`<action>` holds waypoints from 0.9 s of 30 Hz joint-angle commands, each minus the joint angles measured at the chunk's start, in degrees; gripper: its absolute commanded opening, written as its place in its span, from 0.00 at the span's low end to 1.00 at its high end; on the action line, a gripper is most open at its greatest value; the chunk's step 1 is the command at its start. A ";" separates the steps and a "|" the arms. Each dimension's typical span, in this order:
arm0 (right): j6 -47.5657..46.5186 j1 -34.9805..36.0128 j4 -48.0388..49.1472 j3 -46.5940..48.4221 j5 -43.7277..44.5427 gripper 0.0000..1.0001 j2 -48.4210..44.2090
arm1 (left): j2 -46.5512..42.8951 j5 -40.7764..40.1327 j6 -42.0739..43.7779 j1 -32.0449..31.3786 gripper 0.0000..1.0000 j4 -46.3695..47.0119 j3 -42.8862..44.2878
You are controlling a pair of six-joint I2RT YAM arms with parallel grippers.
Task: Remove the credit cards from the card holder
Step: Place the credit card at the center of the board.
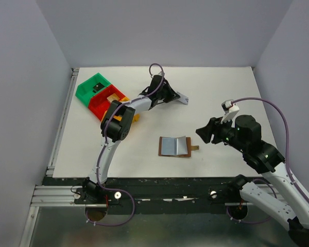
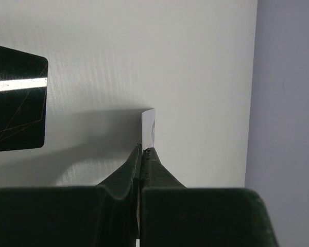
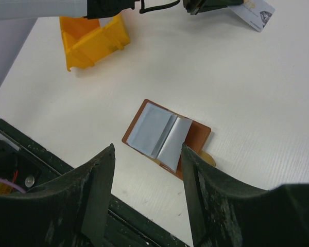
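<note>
Two of the cards can be found; any others are out of sight. One black card (image 2: 15,103) lies flat on the white surface (image 2: 195,62) in the left wrist view. It is cut off by the picture's left edge. It has a silver stripe and thin gold lines, with no writing that can be read. The top view does not show it.

One pale card (image 2: 149,128) is pinched by the left fingers (image 2: 130,172), which are pressed together on its near end. That view sees it edge-on, so its face is hidden. In the right wrist view the same card pokes out at the top edge, partly cut off. It has a dark mark and print too small to read.

The wallet (image 1: 175,146) lies open on the surface near the front middle, grey-blue pockets facing up. One pocket leaf curls up at the fold. Its brown tab (image 1: 194,149) sticks out to the right. Whether any cards sit in the pockets cannot be told.

The wallet is well apart from the left fingers, which are toward the far middle. The right fingers (image 3: 98,185) are spread apart and hang near the tab, not touching it. In their own view the wallet shows in the gap between them.

At the far left stand a green bin (image 1: 94,86), a red bin (image 1: 105,100) and a yellow bin (image 3: 92,38). The left arm mostly hides the yellow one from above.
</note>
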 commanded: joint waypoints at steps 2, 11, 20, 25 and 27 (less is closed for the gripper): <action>0.36 -0.12 0.37 1.32 -0.55 0.62 0.63 | 2.02 0.67 -1.53 -0.76 0.00 -0.18 1.83; 0.53 -0.03 0.81 0.27 -0.29 0.61 0.81 | 3.07 2.78 -1.80 -0.85 0.13 0.17 2.71; -0.08 -0.03 0.63 0.53 0.24 0.62 1.07 | 2.37 2.26 -1.53 -0.85 0.27 -0.18 2.27; -0.26 -0.12 0.37 0.71 0.41 0.62 1.16 | 1.06 1.55 -1.09 -0.67 0.33 -0.62 1.22; -0.17 -0.03 0.28 0.45 0.59 0.62 1.08 | 0.53 1.20 -0.92 -0.58 0.35 -0.62 0.69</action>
